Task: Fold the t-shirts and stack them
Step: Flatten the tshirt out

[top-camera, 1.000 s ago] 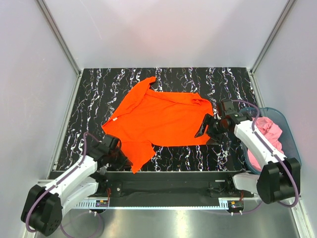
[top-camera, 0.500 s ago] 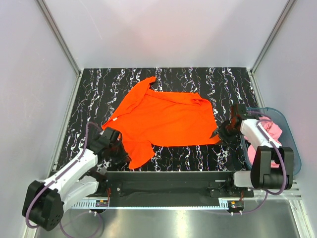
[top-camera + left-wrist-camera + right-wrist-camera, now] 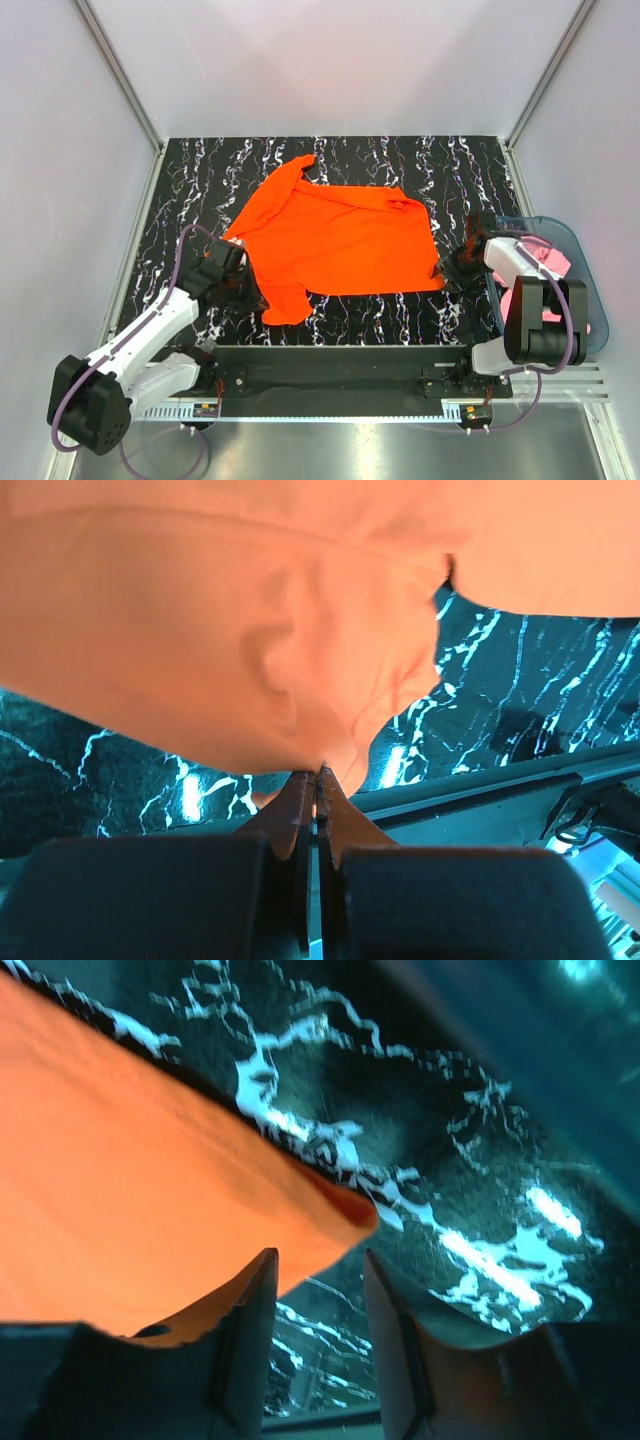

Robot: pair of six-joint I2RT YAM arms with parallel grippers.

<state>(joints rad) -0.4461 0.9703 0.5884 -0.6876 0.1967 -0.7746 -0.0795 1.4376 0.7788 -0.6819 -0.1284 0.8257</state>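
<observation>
The orange-red t-shirt [image 3: 335, 240] lies spread on the black marbled table [image 3: 400, 160]. My left gripper [image 3: 240, 288] is shut on the shirt's near-left sleeve edge; the left wrist view shows the jaws pinching the orange cloth [image 3: 250, 650] at my left gripper's tip [image 3: 318, 772]. My right gripper [image 3: 447, 270] is open at the shirt's near-right corner; in the right wrist view the corner [image 3: 345, 1205] sits just above the gap of my right gripper [image 3: 320, 1260]. The pink t-shirt [image 3: 548, 262] lies bunched in the bin on the right.
A translucent blue bin [image 3: 580, 250] stands at the table's right edge, beside my right arm. White enclosure walls [image 3: 90, 150] close off the left, back and right. A black rail [image 3: 340, 355] runs along the near edge.
My left gripper has moved away from the near edge and up with the sleeve. My right gripper has stayed at the shirt's near-right corner since half a second ago.
</observation>
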